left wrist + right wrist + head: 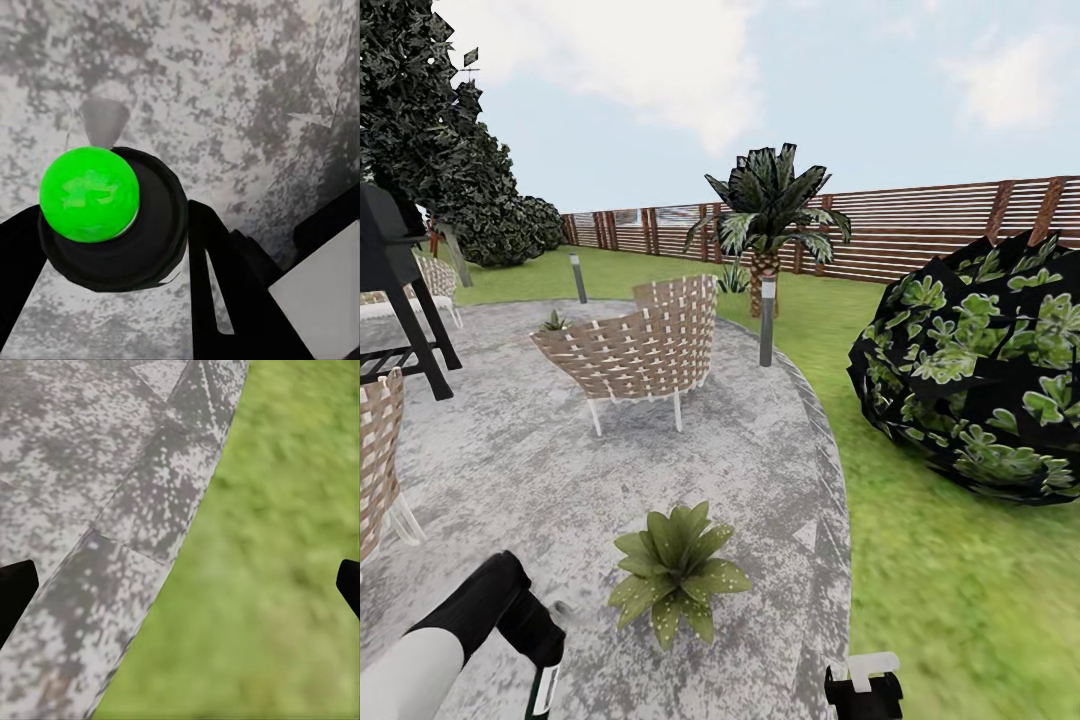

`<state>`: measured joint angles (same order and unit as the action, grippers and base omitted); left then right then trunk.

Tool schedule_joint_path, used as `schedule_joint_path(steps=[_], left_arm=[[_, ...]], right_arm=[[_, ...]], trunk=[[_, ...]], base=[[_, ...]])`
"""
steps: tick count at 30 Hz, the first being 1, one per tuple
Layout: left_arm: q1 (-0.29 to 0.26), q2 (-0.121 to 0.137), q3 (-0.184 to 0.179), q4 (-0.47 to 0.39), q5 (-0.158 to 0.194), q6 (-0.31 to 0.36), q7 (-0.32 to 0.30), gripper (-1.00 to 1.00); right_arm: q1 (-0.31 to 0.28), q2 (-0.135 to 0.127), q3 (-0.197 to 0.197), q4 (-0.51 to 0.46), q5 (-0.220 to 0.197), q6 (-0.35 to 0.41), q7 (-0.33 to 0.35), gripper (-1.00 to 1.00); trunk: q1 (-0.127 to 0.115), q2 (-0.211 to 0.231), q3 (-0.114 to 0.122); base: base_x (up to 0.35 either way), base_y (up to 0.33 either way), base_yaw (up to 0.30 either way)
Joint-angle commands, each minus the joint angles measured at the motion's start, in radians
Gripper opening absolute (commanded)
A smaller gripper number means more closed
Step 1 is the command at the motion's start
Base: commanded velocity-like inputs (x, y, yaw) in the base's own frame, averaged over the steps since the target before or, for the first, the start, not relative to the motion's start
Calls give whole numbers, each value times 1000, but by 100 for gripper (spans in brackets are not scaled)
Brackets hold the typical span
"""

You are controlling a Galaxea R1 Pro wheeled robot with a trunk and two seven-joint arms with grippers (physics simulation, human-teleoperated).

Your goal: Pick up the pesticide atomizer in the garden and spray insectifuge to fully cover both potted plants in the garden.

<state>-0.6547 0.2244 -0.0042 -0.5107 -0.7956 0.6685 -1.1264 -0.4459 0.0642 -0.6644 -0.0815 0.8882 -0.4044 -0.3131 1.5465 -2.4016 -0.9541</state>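
Note:
The pesticide atomizer [154, 217] shows from above in the left wrist view, with a black sprayer head, a bright green round part and a grey nozzle. My left gripper [112, 255] is shut on it, a black finger on each side. In the head view that gripper [542, 655] hangs low at the near left over the patio. One potted plant [675, 570] with speckled leaves sits on the stone just right of it. A second potted plant [553, 322] peeks out behind the woven chair. My right gripper [863, 686] is open over the patio's edge.
A woven chair [645, 345] stands mid-patio, another chair [378, 455] at the near left, and the black grill [395, 290] at the far left. Two grey light posts [766, 320] border the stone. A large dark bush [980, 370] sits on the lawn at right, with a palm [768, 215] and wooden fence [920, 225] behind.

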Motion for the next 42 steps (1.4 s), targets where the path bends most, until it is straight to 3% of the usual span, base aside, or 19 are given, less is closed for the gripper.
schedule_joint_path(steps=[1,4,7,18,28,42], left_arm=[[0,-4,-1,-2,-4,8,-6,-100],[-4,-38,-25,-3,-4,9,-7,-100],[-5,-43,-29,-3,-3,9,-7,-100],[1,-3,-32,1,-7,8,-8,-100],[1,-11,-31,0,-7,9,-7,-100],[1,-14,-31,-2,-7,11,1,-100]], right_arm=[[-1,0,-8,0,11,-2,-4,100],[-1,0,-8,0,11,-2,-4,100],[-1,0,-9,0,11,-2,-4,100],[-1,2,-8,0,9,-2,-4,100],[-1,2,-9,0,9,-2,-5,100],[-1,2,-8,2,9,-2,-4,100]], trunk=[[0,0,-1],[0,0,-1],[0,0,-1],[0,0,-1],[0,0,-1],[0,0,-1]], base=[[0,0,0],[0,0,0],[0,0,0],[0,0,0],[0,19,-105],[29,290,-120]])
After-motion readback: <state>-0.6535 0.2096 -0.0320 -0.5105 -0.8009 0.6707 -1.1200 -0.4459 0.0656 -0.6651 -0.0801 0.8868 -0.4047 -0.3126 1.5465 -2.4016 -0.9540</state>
